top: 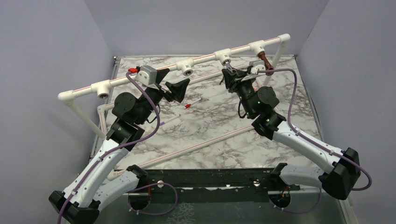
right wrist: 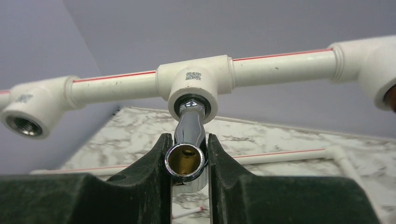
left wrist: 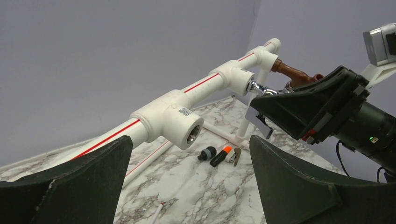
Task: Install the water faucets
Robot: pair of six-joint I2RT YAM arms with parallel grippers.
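Right wrist view shows fingers [right wrist: 149, 186] clasping chrome faucet [right wrist: 189, 128].

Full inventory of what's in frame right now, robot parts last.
Chrome faucet: 1, shiny chrome, at the third tee from the left, held by the right gripper.
Brown faucet: 1, reddish-brown, in the rightmost tee.
Pipe rail: 1, white with red stripe, raised along the far side.
Tee sockets: 4, white, along the rail; left two empty.
Red-tipped stick: 1, mid-table.
Small parts: a few, black and orange, under the rail.
Table: 1, grey-veined marble.
Left gripper: 1, black, open, facing an empty tee.
Right gripper: 1, black, shut on the chrome faucet.
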